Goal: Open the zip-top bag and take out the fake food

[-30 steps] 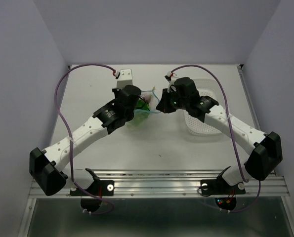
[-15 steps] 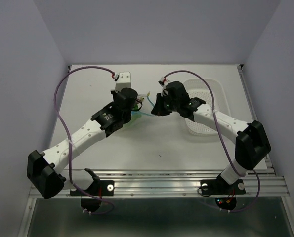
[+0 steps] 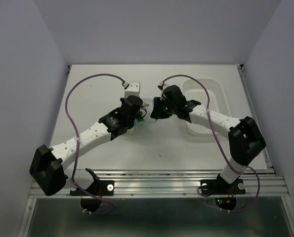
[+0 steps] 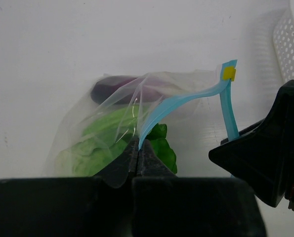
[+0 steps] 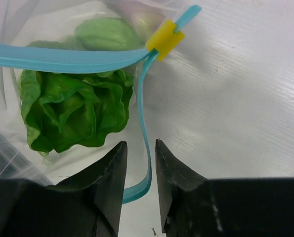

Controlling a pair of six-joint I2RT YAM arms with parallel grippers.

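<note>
The clear zip-top bag (image 4: 107, 118) lies on the white table between both grippers. It holds the green cabbage-like piece (image 5: 72, 108) and the dark purple piece (image 4: 112, 86). Its blue-teal zip strip (image 4: 186, 96) is parted into two strands that meet at a yellow slider (image 5: 165, 38). My left gripper (image 4: 138, 144) is shut on one strand and the bag's edge. My right gripper (image 5: 141, 148) is open, its fingers on either side of the other strand (image 5: 146, 123) without pinching it. In the top view the bag (image 3: 142, 121) is mostly hidden under the left gripper (image 3: 137, 109) and right gripper (image 3: 154, 110).
A white perforated basket (image 3: 213, 96) stands at the back right, just behind the right arm; its corner shows in the left wrist view (image 4: 290, 44). Purple cables arc above both arms. A metal rail (image 3: 156, 183) runs along the table's near edge.
The right gripper has moved left and closer to the bag, around the free strand. The left arm has shifted right and nearer with the bag's strip held in it.
</note>
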